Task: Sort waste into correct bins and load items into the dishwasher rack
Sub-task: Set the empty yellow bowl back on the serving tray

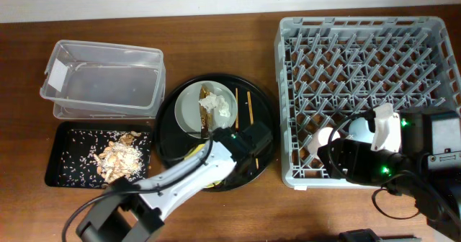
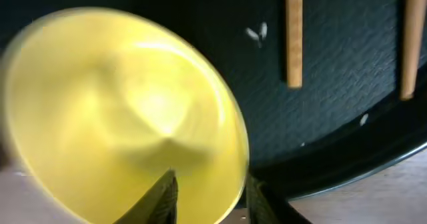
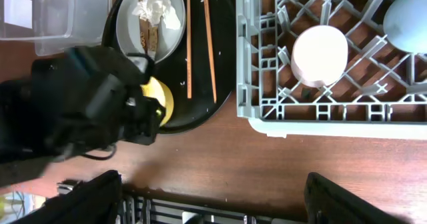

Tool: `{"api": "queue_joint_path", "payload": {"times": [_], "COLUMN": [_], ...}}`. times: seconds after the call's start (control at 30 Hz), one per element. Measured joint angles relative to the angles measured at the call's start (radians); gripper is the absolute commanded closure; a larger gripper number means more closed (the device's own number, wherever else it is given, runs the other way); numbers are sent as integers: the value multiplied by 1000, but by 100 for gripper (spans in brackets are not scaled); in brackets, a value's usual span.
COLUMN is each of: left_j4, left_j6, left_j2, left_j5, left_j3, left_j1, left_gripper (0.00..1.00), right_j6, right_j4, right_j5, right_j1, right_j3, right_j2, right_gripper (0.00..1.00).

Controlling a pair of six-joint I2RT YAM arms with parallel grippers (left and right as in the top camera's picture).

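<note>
My left gripper (image 2: 212,199) straddles the rim of the small yellow bowl (image 2: 127,117), one finger inside and one outside, open around it over the round black tray (image 1: 263,155). The bowl shows beside that gripper in the right wrist view (image 3: 160,99). The grey-green plate (image 1: 189,114) holds a white tissue (image 1: 224,109) and a brown-gold wrapper (image 1: 210,98). Two chopsticks (image 1: 249,106) lie beside it. The pink cup (image 3: 320,47) and the blue cup (image 3: 408,11) sit in the grey rack (image 1: 360,55). My right gripper (image 3: 213,201) is wide open and empty over the front of the rack.
The clear tub (image 1: 101,83) stands at the back left. The shallow black tray (image 1: 61,137) in front of it holds brownish food scraps (image 1: 119,159). The right arm hangs over the rack's front right corner.
</note>
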Motion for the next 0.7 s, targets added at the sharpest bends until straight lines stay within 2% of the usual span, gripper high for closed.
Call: {"api": "queue_joint_path", "payload": {"times": [0.03,0.1,0.17,0.27,0.33,0.4,0.47,0.53,0.57,0.6,0.67,0.7], "left_j4": [-47,-109,-50,116,215,271,266,186,138,125,85,66], "left_j6": [3,27,92,188,259,299,311,312,314,314,319,317], "left_j2": [-3,-8,-8,21,156,288,303,302,291,265,171,149], "left_j5": [-13,-24,-24,-32,38,140,183,202,206,205,176,156], "left_j3": [64,153,217,230,231,230,230,246,269,296,320,321], "left_j1": [25,74,162,380,454,483,476,476,476,476,476,477], "left_gripper": [25,24,32,53,55,64,66,66,90,100,100,84], "right_j6": [0,0,0,0,0,0,1,0,0,0,0,0], "right_j4": [2,2,0,-2,1,3,3,2,2,2,2,2], "right_j5": [3,5,7,8,8,8,8,8,8,8,8,8], "right_j1": [0,0,0,0,0,0,0,0,0,0,0,0], "right_j3": [0,0,0,0,0,0,0,0,0,0,0,0], "right_j2": [0,0,0,0,0,1,1,1,1,1,1,1], "right_gripper": [12,12,12,12,12,12,12,12,12,12,12,12]}}
